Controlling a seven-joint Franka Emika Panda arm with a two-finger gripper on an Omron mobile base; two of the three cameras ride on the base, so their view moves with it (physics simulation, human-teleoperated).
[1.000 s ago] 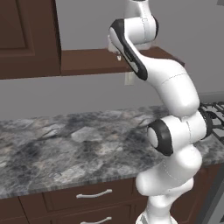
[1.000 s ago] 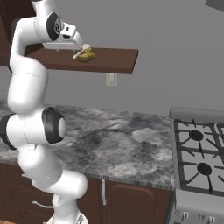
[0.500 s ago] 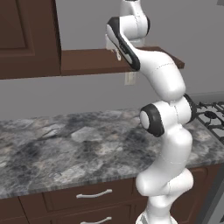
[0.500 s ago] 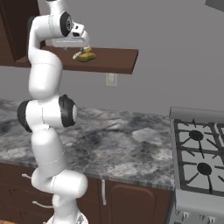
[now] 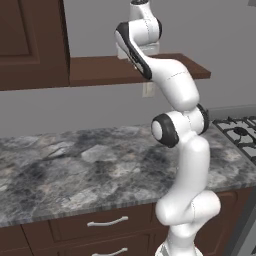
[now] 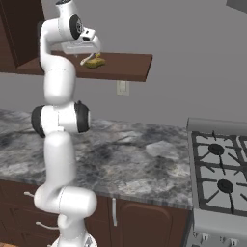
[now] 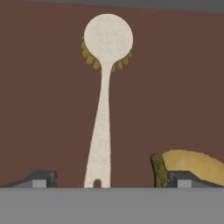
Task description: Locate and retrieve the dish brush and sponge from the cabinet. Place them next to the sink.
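a plain grey wall [image 6: 193,58] with a pale wall outlet [image 6: 122,87] above a grey marbled stone counter [image 5: 75,170]. below the counter, dark brown base drawers [image 5: 100,225] with silver handles. to the counter's right, a gas stove [image 6: 219,178] with black grates.

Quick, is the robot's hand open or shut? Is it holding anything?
Gripper: open, holding nothing; its tips sit either side of the brush handle, above the shelf.
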